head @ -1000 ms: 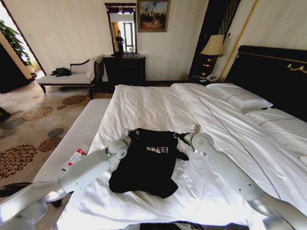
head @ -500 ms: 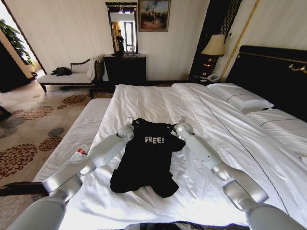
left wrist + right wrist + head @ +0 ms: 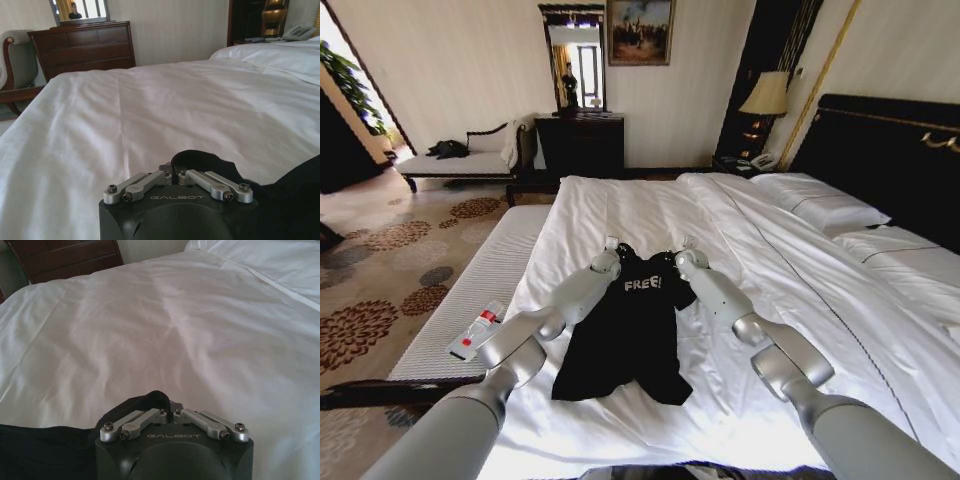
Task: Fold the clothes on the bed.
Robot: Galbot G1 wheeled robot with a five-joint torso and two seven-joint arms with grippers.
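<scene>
The clothes, a black T-shirt with white "FREE!" lettering, lie stretched lengthwise on the white duvet of the bed. My left gripper is shut on the shirt's left shoulder edge. My right gripper is shut on the right shoulder edge. Both arms reach far over the bed. In the left wrist view the left gripper pinches a fold of the black T-shirt. In the right wrist view the right gripper pinches the black T-shirt in the same way.
A pale padded bench runs along the bed's left side with a red-and-white item on it. Pillows and a dark headboard are on the right. A dresser, chaise and lamp stand by the far wall.
Both arms have stretched farther up the bed, pulling the shirt's shoulders away from me. The shirt now lies longer and narrower, its lettering higher on the duvet.
</scene>
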